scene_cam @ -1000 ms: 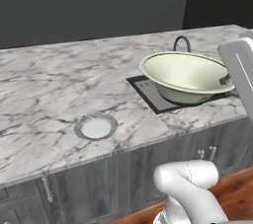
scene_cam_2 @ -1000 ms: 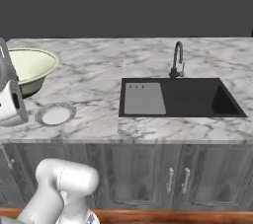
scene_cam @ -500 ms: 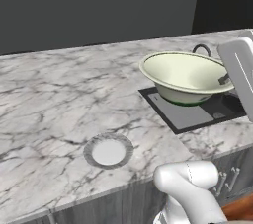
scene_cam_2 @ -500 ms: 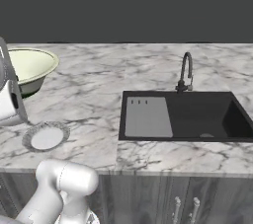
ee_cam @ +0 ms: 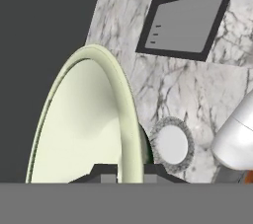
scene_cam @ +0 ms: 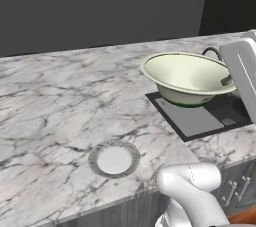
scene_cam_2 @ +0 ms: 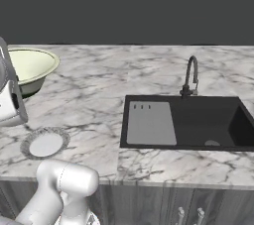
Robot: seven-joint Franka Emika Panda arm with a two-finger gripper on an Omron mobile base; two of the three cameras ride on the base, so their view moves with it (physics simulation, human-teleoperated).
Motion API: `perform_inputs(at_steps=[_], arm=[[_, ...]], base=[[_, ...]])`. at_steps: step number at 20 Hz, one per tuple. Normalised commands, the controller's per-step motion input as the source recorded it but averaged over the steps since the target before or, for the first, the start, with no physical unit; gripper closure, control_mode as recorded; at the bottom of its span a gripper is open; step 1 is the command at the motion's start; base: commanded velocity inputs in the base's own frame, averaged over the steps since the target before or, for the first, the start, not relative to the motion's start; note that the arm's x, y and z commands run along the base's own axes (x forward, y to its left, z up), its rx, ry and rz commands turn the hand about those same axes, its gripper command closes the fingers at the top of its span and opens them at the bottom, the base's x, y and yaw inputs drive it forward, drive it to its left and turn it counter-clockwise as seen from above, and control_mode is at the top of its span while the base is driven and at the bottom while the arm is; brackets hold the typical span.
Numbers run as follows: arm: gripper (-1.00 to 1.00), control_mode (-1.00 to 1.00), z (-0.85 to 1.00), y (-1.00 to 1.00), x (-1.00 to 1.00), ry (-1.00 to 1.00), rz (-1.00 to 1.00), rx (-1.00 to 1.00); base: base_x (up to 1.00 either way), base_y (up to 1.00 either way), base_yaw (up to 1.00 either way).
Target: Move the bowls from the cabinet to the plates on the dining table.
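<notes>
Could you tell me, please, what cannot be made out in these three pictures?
- Gripper: in the hand view its tips pinch the bowl rim, their ends cut off by the bottom band.
- Bowl's underside: hidden by its flared rim in the left base view.
- Plate: surface detail too small to read.
- Sink: its right end cut off by the right base view's edge.

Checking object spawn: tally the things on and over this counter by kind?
bowl: 1, held at the rim by the gripper
plate: 1
sink: 1
tap: 1
Total: 4
</notes>
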Motion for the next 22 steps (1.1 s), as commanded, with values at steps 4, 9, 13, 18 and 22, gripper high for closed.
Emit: perform_inputs(at_steps=[4,9,13,18,22], arm=[[1.0,1.0,0.0,0.0,0.0,0.0,0.0,0.0],[1.0,1.0,0.0,0.0,0.0,0.0,0.0,0.0],[1.0,-1.0,0.0,0.0,0.0,0.0,0.0,0.0],[1.0,-1.0,-0.26,0.02,0.0,0.0,0.01,-0.01],[1.0,-1.0,-0.32,0.06,0.0,0.0,0.06,-0.01]], base=[[0.0,0.0,0.0],[0.0,0.0,0.0],[0.0,0.0,0.0],[0.0,0.0,0.0],[0.0,0.0,0.0]])
